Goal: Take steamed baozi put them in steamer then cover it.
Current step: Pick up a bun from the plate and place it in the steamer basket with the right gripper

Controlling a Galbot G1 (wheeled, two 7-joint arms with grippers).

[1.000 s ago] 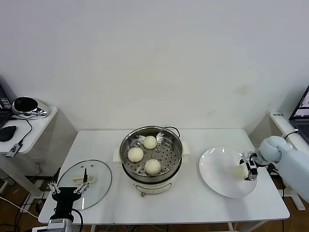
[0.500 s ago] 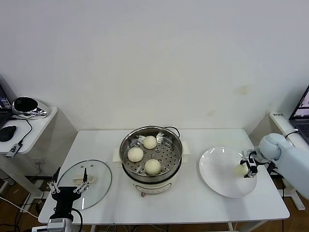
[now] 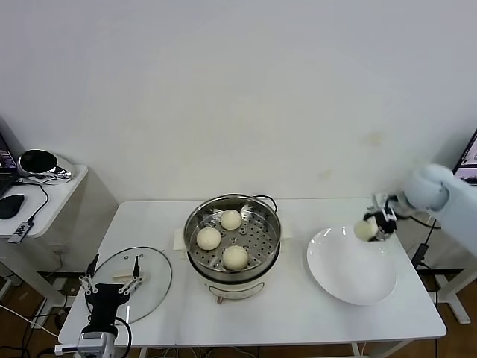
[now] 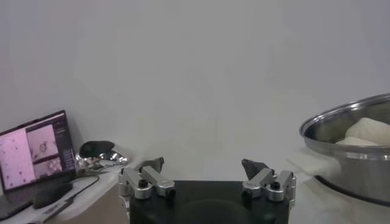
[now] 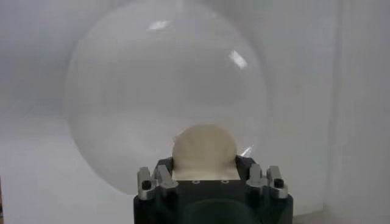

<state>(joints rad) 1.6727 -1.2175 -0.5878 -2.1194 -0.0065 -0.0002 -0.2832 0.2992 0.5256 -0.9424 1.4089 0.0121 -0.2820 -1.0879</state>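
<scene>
While the left gripper (image 3: 112,283) is held well above the table's near left corner with its fingers (image 4: 255,168) spread wide on nothing, the right gripper (image 3: 375,224) is up in the air above the far right edge of the white plate (image 3: 350,277), pinching a steamed baozi (image 3: 365,229) between its fingers. That bun is small, round and smooth, a pale cream-white, and it hangs clear of the plate's surface; in the right wrist view it (image 5: 203,153) sits as a soft dome between the two jaws, with the plate (image 5: 116,109) as a broad pale disc behind it. Three more baozi of the same look lie in the steamer (image 3: 265,209) at the middle of the white table (image 3: 298,313) — one (image 3: 231,219) toward the back, one (image 3: 208,238) on the robot's left side, one (image 3: 235,256) toward the front — all resting on the perforated tray, apart from one another. The steamer itself is a shiny steel pot on a white base. Its cover (image 3: 153,283) — clear glass, metal rim, cream handle at the centre — lies flat on the table to the left of the steamer, just beyond the left gripper's fingertips.
</scene>
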